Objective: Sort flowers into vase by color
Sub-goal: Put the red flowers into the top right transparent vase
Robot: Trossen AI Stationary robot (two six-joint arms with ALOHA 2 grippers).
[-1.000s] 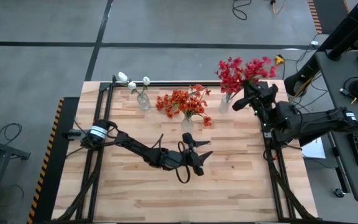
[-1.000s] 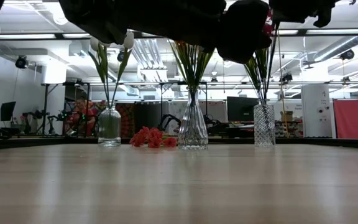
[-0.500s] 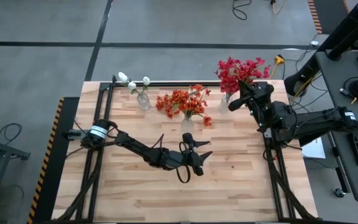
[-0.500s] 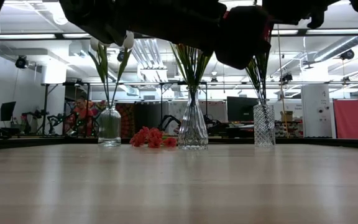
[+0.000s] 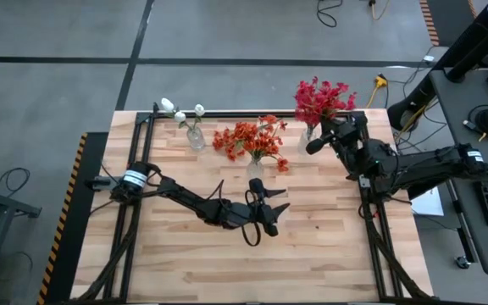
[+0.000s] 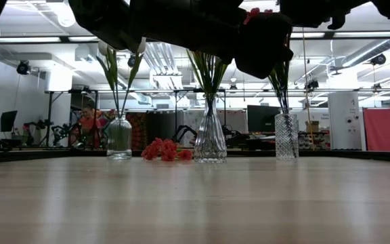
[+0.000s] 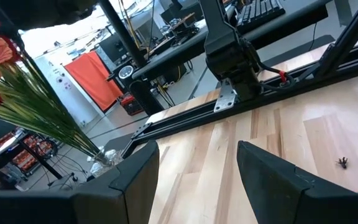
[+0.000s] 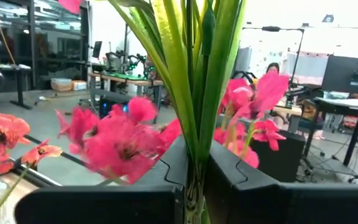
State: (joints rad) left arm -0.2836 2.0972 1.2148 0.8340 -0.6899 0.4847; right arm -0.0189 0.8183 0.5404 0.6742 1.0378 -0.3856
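Red flowers (image 5: 318,95) are clamped by the right gripper (image 5: 327,135) over the tabletop's (image 5: 329,246) far right corner; the left gripper (image 5: 265,213) is held apart mid-table.

The table (image 5: 312,246) at the frame's centre is pale planked wood, smooth with a soft sheen (grain lines show plainly). Its frame rails (image 5: 371,241) are matt black metal. Three vases (image 6: 210,139) are clear glossy glass, two cut with ridges. The flowers (image 8: 123,140) look like matt fabric petals.
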